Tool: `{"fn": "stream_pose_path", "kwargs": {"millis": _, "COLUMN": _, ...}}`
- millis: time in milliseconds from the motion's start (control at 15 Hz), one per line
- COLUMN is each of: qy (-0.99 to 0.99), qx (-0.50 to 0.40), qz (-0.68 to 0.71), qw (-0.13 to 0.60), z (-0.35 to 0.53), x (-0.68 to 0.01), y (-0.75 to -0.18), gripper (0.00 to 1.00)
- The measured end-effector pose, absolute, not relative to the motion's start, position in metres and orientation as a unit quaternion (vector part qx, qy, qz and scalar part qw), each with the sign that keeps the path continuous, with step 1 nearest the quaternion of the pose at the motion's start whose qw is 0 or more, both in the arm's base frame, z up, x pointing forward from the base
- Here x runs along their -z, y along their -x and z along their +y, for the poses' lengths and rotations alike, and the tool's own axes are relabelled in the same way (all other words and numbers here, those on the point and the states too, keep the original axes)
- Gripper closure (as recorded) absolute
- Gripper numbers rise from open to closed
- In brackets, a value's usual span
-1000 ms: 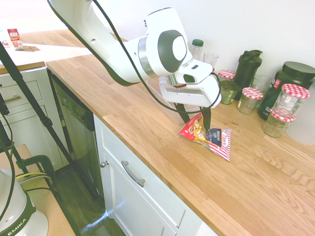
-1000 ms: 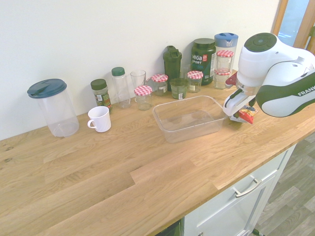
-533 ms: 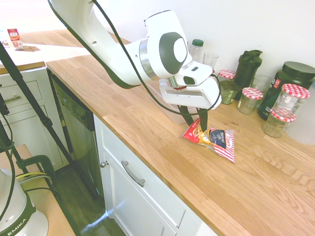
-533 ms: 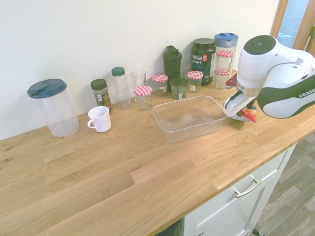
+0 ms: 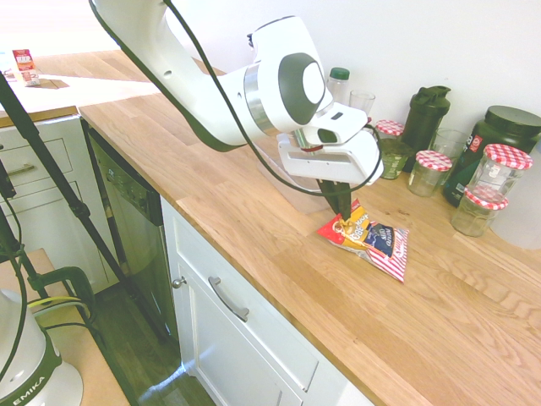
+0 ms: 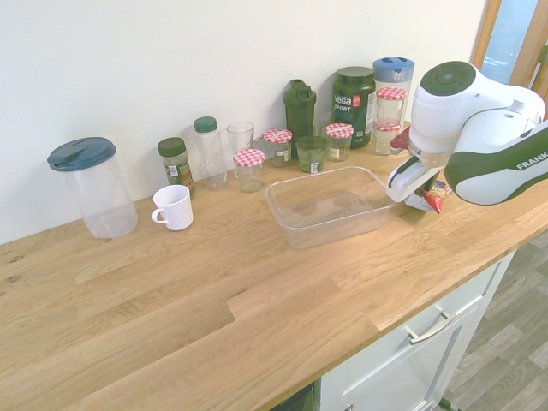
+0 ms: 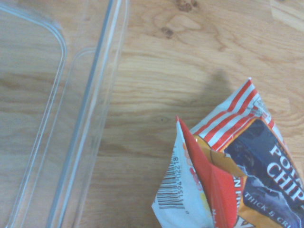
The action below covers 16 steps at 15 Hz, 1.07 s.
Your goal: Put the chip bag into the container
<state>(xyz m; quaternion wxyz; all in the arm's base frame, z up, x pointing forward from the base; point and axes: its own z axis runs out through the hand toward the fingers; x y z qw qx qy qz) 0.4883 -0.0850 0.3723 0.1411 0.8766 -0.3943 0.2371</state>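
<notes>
Grasping step. The gripper (image 5: 340, 203) reaches steeply down to the red top end of the chip bag (image 5: 369, 240), which lies on the wooden counter (image 5: 254, 220) with its striped end pointing away from the arm. Seen from the first exterior view, the jaws stand drawn together on the bag's pinched, raised top edge; the bag appears clamped, though its body rests on the wood. The container (image 6: 325, 205), a clear shallow tub, stands empty just beside the bag; in the wrist view its rim (image 7: 90, 109) runs close alongside the crumpled foil (image 7: 228, 175). Judged from this, nothing has been carried yet. The next move calls for a lift high enough that the hanging bag clears the tub's wall, then a short sideways carry over its open middle before release.
</notes>
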Motion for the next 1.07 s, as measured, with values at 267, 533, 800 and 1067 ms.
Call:
{"fn": "stream_pose_path", "kwargs": {"millis": 267, "qy": -0.86, "qx": -0.26, "qz": -0.426, "qw": 0.105, "z": -0.078, "x": -0.412, "y": -0.505, "gripper": 1.0}}
{"fn": "stream_pose_path", "kwargs": {"millis": 533, "qy": -0.85, "qx": -0.304, "qz": -0.422, "qw": 0.086, "z": -0.042, "x": -0.482, "y": -0.513, "gripper": 1.0}}
{"fn": "stream_pose_path", "kwargs": {"millis": 800, "qy": -0.854, "qx": -0.326, "qz": -0.397, "qw": 0.082, "z": 0.038, "x": -0.514, "y": -0.507, "gripper": 1.0}}
{"fn": "stream_pose_path", "kwargs": {"millis": 1067, "qy": -0.863, "qx": -0.328, "qz": -0.371, "qw": 0.096, "z": 0.115, "x": -0.494, "y": -0.505, "gripper": 1.0}}
